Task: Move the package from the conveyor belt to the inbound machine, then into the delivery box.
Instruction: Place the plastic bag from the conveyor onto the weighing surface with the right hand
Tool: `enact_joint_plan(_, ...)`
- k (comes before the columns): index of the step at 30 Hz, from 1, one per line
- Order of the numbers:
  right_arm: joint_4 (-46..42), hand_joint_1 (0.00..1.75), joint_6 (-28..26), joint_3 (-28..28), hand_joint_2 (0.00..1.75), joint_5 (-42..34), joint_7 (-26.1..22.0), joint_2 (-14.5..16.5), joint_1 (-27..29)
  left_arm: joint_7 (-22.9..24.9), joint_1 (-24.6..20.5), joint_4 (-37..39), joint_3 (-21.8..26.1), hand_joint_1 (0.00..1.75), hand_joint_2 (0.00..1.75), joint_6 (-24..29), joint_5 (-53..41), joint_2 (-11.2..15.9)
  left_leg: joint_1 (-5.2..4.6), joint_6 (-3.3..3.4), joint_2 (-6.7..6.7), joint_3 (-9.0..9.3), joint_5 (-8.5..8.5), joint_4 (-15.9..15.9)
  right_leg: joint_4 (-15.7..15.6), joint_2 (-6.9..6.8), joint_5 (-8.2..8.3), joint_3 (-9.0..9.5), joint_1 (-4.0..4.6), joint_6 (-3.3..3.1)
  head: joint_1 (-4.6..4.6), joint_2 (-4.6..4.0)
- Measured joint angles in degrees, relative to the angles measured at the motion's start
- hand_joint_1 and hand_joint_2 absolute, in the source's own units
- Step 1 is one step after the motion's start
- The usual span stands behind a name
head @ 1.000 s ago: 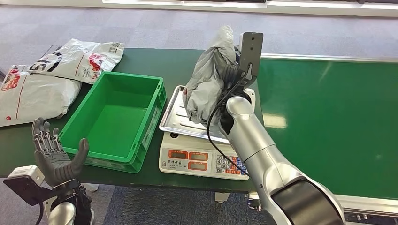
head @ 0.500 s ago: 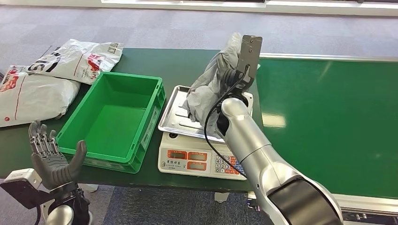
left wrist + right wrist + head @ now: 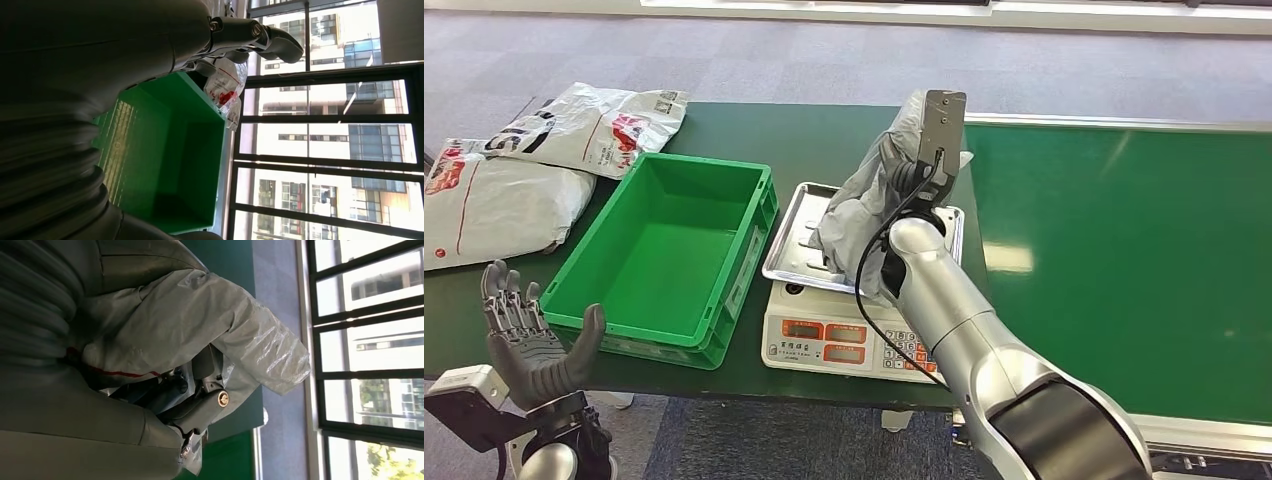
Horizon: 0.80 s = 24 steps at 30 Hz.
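Table [image 3: 824,130]: crate [image 3: 669,255] beside scale [image 3: 854,335].

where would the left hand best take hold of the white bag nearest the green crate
Probably the bulging right end of the near white bag, coming from above. It lies flat on the table, so its soft, puffed plastic would bunch between the left hand's fingers.
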Motion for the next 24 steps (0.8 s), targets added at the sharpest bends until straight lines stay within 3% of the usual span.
enact_joint_plan(7, 0.68, 1.75, 0.0, 7.87, 1.75, -9.96, 2.61, 0.05, -0.34, 0.01, 0.33, -0.11, 0.04, 0.0, 1.75, -0.31, -0.31, -0.14, 0.02, 0.0, 0.01, -0.01, 0.0, 0.0, 0.0, 0.01, 0.0, -0.04, 0.01, 0.0, -0.02, 0.0)
enact_joint_plan(11, 0.73, 0.0, 0.0, 11.72, 1.75, -11.15, 3.26, 0.05, -0.72, 0.01, 0.45, -0.15, 0.03, 0.0, 1.75, -0.39, -0.54, -0.27, 0.01, 0.0, 0.0, -0.04, 0.0, 0.0, 0.0, -0.01, 0.0, -0.05, 0.01, 0.0, -0.02, 0.0)
enact_joint_plan(18, 0.74, 0.0, 0.0, 19.73, 1.75, -13.32, 5.55, 0.07, -0.86, 0.05, 0.35, -0.33, 0.03, 0.0, 1.75, -0.6, -0.87, -0.37, 0.0, 0.0, 0.01, -0.04, 0.0, 0.0, 0.0, 0.0, 0.0, -0.06, 0.0, 0.0, -0.02, 0.0)
enact_joint_plan(24, 0.74, 0.0, 0.0, 21.74, 1.75, -14.02, 5.6, 0.07, -0.96, 0.2, 0.34, -0.37, 0.04, 0.0, 1.75, -0.62, -1.04, -0.41, 0.01, 0.0, 0.02, -0.02, 0.0, 0.01, 0.0, 0.01, 0.0, -0.06, 0.0, 0.0, -0.02, 0.0)
